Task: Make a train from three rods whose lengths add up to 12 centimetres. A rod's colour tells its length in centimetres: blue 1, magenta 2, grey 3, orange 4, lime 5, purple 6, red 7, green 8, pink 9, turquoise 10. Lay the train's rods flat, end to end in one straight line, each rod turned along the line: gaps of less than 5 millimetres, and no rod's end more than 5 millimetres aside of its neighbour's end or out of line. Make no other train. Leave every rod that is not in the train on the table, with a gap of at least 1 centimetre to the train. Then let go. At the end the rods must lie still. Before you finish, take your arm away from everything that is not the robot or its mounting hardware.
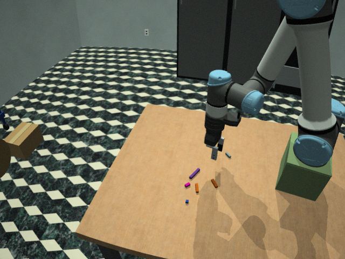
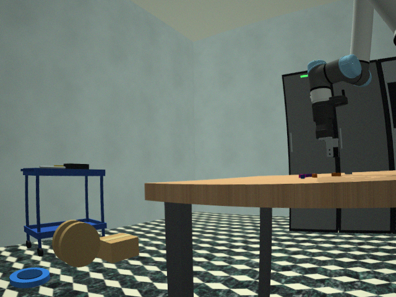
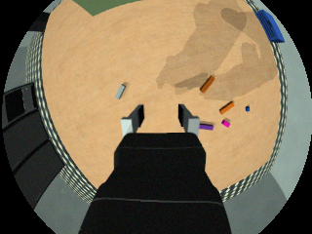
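Observation:
Several short rods lie flat and apart on the wooden table. A purple rod (image 1: 194, 172) lies in the middle, with a magenta rod (image 1: 187, 184) just in front of it to the left. Two orange rods (image 1: 197, 187) (image 1: 214, 183) lie in front, and a small blue rod (image 1: 186, 201) lies nearest the front. A grey rod (image 1: 228, 155) lies apart at the back right. My gripper (image 1: 217, 151) hangs open and empty above the table, between the purple and grey rods. In the wrist view the gripper (image 3: 160, 119) has the grey rod (image 3: 121, 92) to its left and the purple rod (image 3: 207, 127) at its right finger.
The arm's green base block (image 1: 303, 170) stands at the table's right side. Dark cabinets (image 1: 222, 39) stand behind the table. A cardboard box (image 1: 23, 139) lies on the floor to the left, and a blue cart (image 2: 64, 198) stands farther off.

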You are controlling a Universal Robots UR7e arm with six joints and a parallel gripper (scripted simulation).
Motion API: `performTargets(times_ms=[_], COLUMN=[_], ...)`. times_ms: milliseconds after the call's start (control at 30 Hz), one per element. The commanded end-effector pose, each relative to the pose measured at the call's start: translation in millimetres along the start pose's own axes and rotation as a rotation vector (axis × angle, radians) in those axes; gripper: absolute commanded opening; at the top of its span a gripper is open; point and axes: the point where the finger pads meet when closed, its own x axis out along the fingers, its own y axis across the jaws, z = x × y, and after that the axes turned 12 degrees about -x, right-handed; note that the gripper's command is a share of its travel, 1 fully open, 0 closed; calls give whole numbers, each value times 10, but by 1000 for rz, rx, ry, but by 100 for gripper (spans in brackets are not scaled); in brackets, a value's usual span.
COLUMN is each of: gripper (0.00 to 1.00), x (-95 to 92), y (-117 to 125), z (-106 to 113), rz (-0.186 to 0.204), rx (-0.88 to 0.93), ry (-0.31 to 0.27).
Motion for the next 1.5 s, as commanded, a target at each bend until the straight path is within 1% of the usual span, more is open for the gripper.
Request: performTargets(times_ms=[0,267,567,1467], gripper=[100,100,100,100], x=[-3,-3,-3,-3], y=[-93,-193,-238,-253], z=[-2,-6,-7,-8], rz=[0,0,0,0], rx=[-109,-228,-281,-299], ry=[-1,-1,-1,-1])
